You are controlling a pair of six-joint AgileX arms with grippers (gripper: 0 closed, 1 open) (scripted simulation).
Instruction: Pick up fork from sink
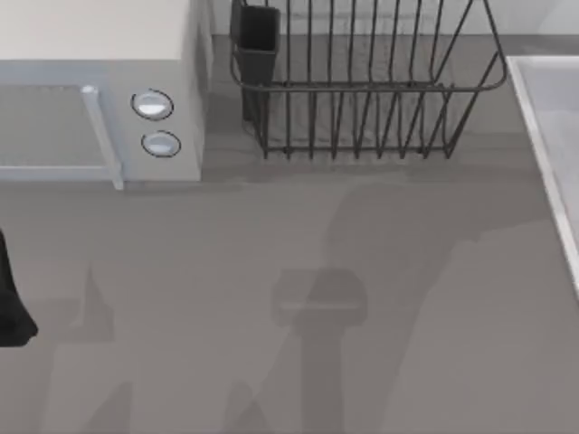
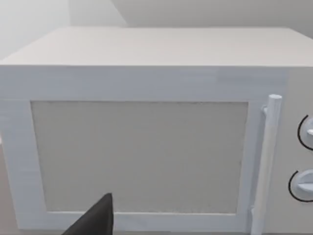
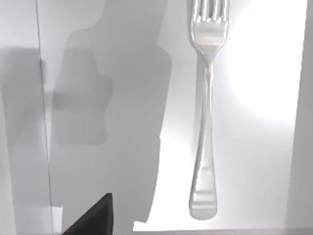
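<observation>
The fork [image 3: 205, 112] is slim, shiny silver metal, and it lies flat on the pale floor of the sink [image 3: 264, 147] in the right wrist view, straight below the camera. A dark part of my right gripper [image 3: 93, 219] juts in at that view's edge, well off the fork's handle end and apart from it. In the top view the sink [image 1: 543, 154] is a pale basin with a lighter raised rim at the table's right edge. My left arm [image 1: 11, 303] is parked at the far left, its gripper [image 2: 95, 220] facing the microwave door.
A white microwave [image 1: 99, 99] with two round knobs and a bar handle stands at the back left. A dark wire dish rack [image 1: 362, 90] with a black cup in its corner stands at the back middle. The grey tabletop [image 1: 298, 298] carries arm shadows.
</observation>
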